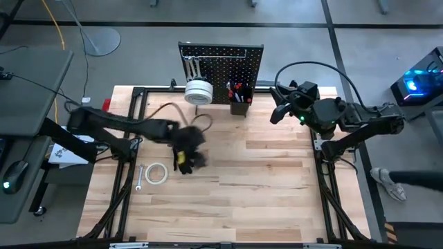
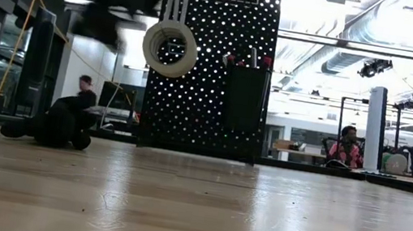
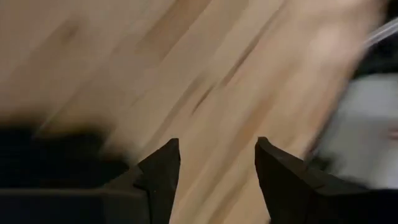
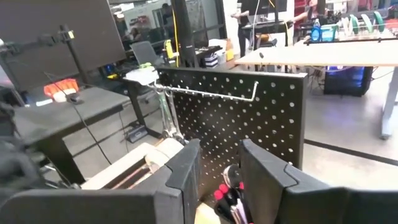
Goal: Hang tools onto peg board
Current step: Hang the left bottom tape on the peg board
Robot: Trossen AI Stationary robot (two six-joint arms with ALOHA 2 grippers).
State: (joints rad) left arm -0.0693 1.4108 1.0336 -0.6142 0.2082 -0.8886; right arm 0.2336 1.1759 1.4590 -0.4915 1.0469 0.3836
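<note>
The peg board stands upright at the table's far edge. On its hooks hang a white tape roll and silver wrenches. Its small black bin holds red-handled screwdrivers. A second white tape roll and a silver wrench lie flat on the table at the near left. My left gripper, blurred, is just right of that roll; it slants down, open, with only bare wood between its fingers. My right gripper is raised right of the board, open and empty, facing it.
A black frame runs along the table's left, far and right edges. A cable loops in front of the board's left end. Bare wood fills the middle and near right. People sit in the room beyond.
</note>
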